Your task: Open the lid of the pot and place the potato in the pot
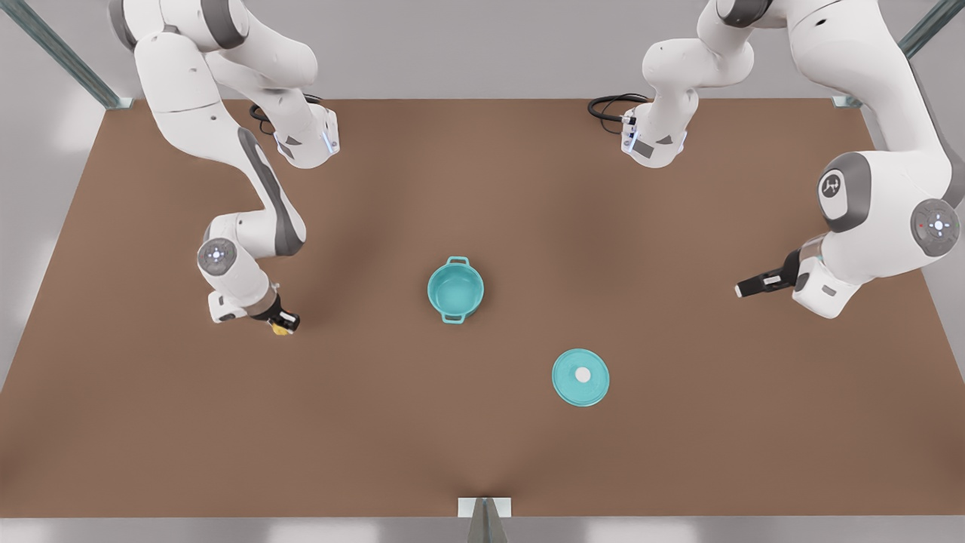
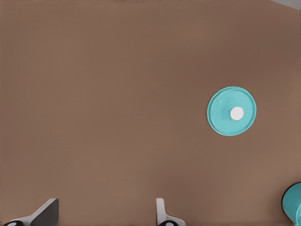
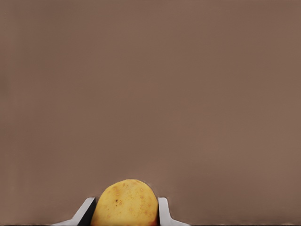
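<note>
The teal pot (image 1: 455, 292) stands uncovered and empty in the middle of the table; its edge also shows in the left wrist view (image 2: 294, 205). The pot lid (image 1: 580, 377) (image 2: 231, 111) lies flat on the table, knob up, nearer the front edge and toward the front view's right of the pot. Well off to the front view's left of the pot, my right gripper (image 1: 283, 323) (image 3: 125, 215) is shut on the yellow potato (image 1: 280, 329) (image 3: 126, 201), low over the table. My left gripper (image 1: 746, 289) (image 2: 104, 216) waits open at the front view's right, holding nothing.
The brown table (image 1: 482, 188) is bare around the pot and lid. Both arms' elbows and cables (image 1: 611, 105) hang over the back of the table. A small bracket (image 1: 484, 507) sits at the middle of the front edge.
</note>
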